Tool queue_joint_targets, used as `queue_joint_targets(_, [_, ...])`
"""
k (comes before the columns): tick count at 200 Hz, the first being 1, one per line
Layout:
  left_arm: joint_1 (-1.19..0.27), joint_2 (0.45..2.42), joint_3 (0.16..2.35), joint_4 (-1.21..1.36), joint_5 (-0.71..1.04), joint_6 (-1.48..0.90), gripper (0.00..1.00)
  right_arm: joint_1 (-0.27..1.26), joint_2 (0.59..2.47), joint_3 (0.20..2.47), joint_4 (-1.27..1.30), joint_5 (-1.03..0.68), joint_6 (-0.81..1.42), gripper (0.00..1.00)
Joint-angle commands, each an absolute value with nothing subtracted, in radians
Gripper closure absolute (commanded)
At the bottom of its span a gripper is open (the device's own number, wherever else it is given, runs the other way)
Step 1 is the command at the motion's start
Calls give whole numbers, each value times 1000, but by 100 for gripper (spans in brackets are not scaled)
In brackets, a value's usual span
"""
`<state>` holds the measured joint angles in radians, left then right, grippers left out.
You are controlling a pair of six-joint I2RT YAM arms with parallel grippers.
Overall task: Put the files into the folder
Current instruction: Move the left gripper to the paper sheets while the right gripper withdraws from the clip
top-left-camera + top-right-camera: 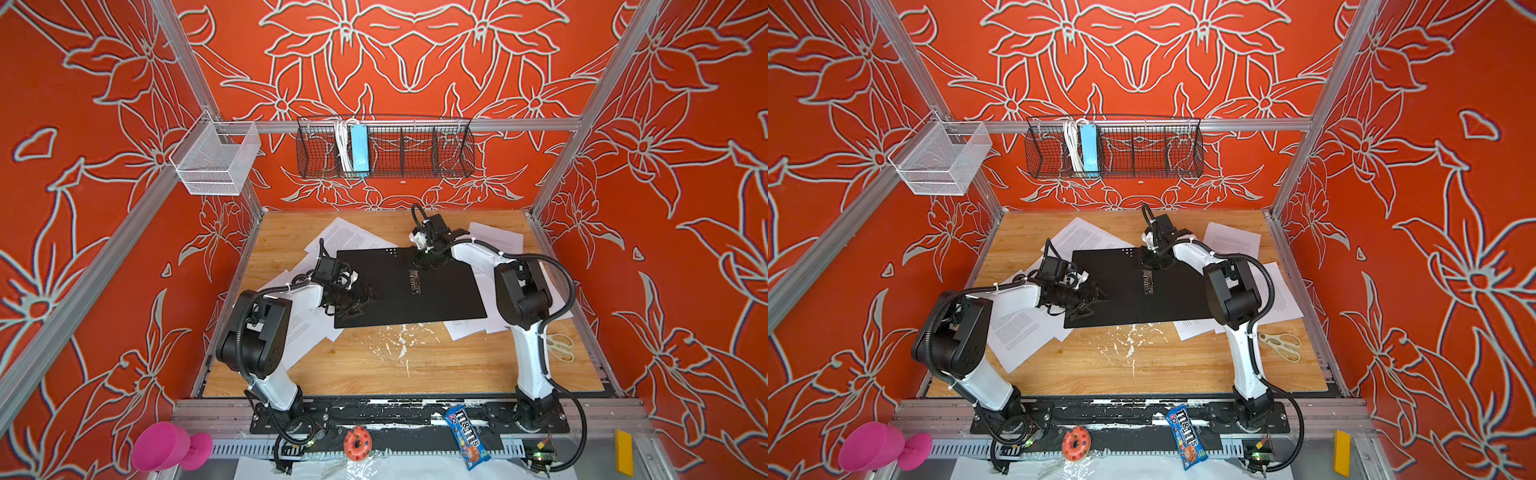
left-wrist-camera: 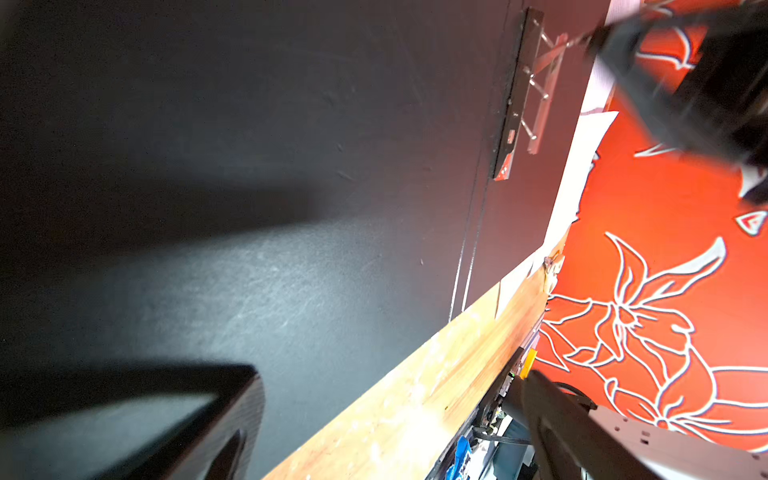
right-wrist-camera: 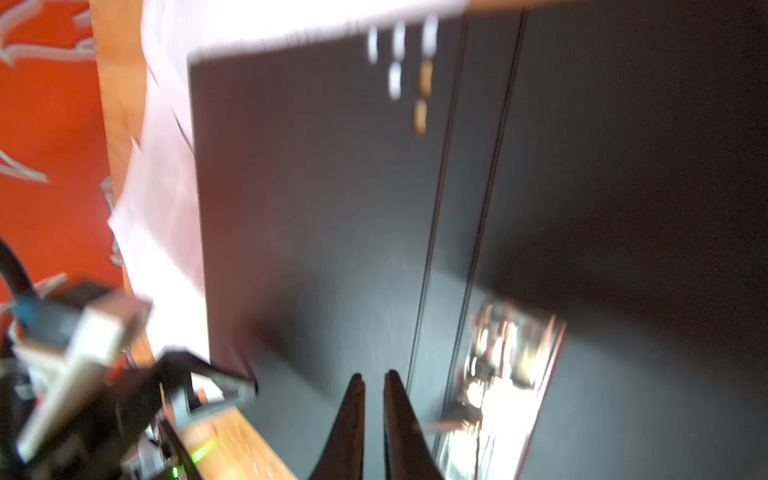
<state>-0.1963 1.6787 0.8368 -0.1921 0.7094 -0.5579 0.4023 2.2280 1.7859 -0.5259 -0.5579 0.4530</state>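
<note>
The folder (image 1: 440, 295) (image 1: 1179, 299) lies opened flat on the wooden table, black inside up, with a metal clip (image 1: 413, 281) (image 3: 507, 374) by its spine. Several files lie around and partly under it: one at the back left (image 1: 349, 237), one at the left (image 1: 1021, 332), one at the back right (image 1: 496, 239) and one at the front right (image 1: 1283, 299). My left gripper (image 1: 359, 301) (image 1: 1090, 302) (image 2: 382, 436) is open at the folder's left edge, one finger over the black surface (image 2: 291, 166). My right gripper (image 1: 424, 259) (image 1: 1152, 259) (image 3: 374, 378) is slightly open with nothing between its fingers, low over the folder's (image 3: 311, 187) far middle.
White-handled scissors (image 1: 561, 347) (image 1: 1281, 345) lie at the table's right edge. On the back rail hang a black wire basket holding a light-blue power strip (image 1: 358, 149) and a white mesh basket (image 1: 216, 160). A candy bag (image 1: 467, 436), toy donut (image 1: 357, 442) and pink object (image 1: 166, 446) lie on the front ledge.
</note>
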Motion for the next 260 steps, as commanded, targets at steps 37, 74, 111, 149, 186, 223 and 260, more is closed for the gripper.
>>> queue_joint_targets(37, [-197,1738,872,-368,665,-521,2,350,2384,2062,-656,-611,450,79])
queue_joint_targets(74, [-198,1658,1005,-465,738,-507,2,362,2281,2063,-683,-647,409,61])
queue_joint_targets(111, [-196,1445,1086,-586,595,-563,2,393,2104,1862,-624,-621,412,45])
queue_joint_targets(149, [-106,1174,1000,-742,347,-626,2,477,1994,1690,-607,-600,384,36])
queue_joint_targets(186, [131,1038,806,-769,432,-662,2,621,2003,1641,-611,-552,347,30])
queue_joint_targets(223, [329,1049,662,-578,593,-670,2,703,2080,1648,-544,-531,386,27])
queue_joint_targets(260, [452,1168,603,-418,659,-684,2,748,2138,1618,-415,-535,399,23])
